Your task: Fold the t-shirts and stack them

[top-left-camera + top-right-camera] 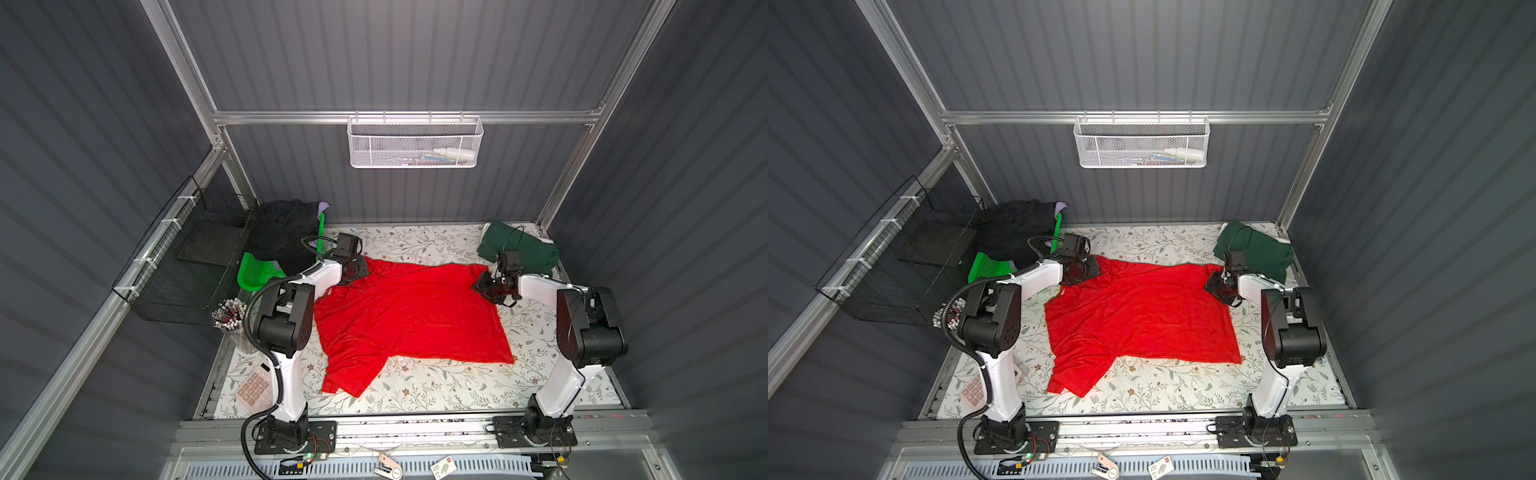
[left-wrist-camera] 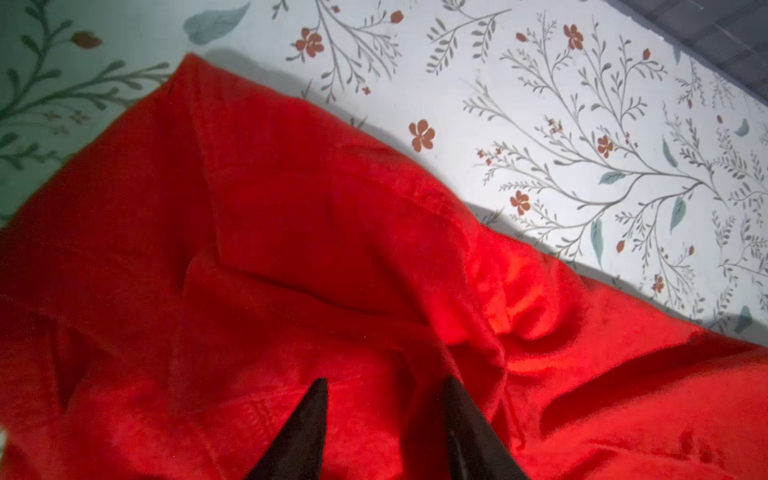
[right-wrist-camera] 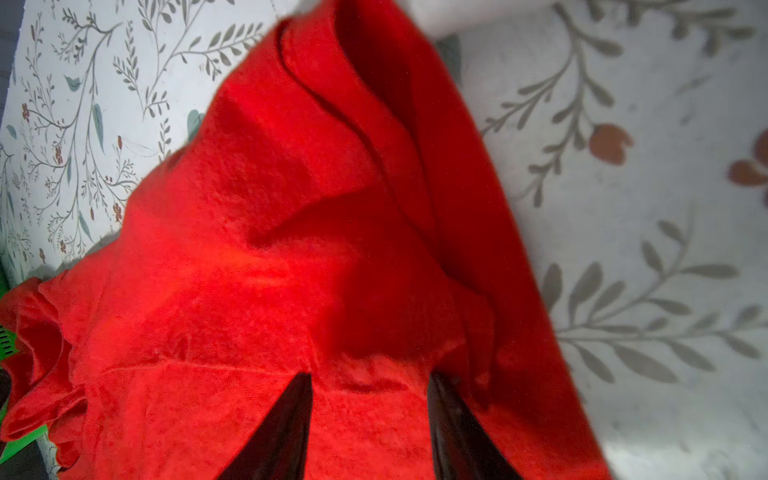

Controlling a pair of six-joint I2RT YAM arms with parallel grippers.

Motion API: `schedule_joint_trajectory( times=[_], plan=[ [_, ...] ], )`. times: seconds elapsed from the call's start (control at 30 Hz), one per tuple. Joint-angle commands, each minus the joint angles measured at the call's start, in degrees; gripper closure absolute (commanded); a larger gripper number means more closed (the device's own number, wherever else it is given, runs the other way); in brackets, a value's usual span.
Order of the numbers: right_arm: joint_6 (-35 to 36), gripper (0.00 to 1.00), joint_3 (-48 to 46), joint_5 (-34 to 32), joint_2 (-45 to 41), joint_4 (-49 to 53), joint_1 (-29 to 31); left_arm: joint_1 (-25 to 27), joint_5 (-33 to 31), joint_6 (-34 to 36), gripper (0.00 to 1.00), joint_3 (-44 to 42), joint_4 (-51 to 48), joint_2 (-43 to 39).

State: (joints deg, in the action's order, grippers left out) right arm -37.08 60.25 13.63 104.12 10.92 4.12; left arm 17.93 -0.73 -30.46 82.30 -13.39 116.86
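A bright red t-shirt (image 1: 411, 316) (image 1: 1142, 320) lies spread and wrinkled on the floral table. My left gripper (image 1: 362, 270) (image 2: 384, 380) is at its far left corner, jaws apart, fingertips resting on the red cloth (image 2: 291, 249). My right gripper (image 1: 478, 284) (image 3: 370, 374) is at the far right corner. Its jaws are apart and empty, the tips in plain view over the red cloth. A folded dark green t-shirt (image 1: 519, 249) (image 1: 1254, 249) lies at the back right. A black t-shirt (image 1: 282, 232) and a lavender one (image 1: 324, 205) are heaped at the back left.
The heap sits in a green lattice basket (image 1: 253, 272). A black wire basket (image 1: 187, 257) hangs on the left wall. A cup of pens (image 1: 230, 320) and a calculator (image 1: 253, 386) stand by the left arm. A white mesh basket (image 1: 415, 141) hangs on the back rail.
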Motion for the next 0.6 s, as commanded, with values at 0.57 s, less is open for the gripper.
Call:
schedule_joint_trajectory(
  times=[0.57],
  plan=[
    [1.3,0.52,3.7,0.3,-0.3,4.2,0.2,0.3,4.7,5.5,0.46,8.8,0.3,7.9]
  ],
)
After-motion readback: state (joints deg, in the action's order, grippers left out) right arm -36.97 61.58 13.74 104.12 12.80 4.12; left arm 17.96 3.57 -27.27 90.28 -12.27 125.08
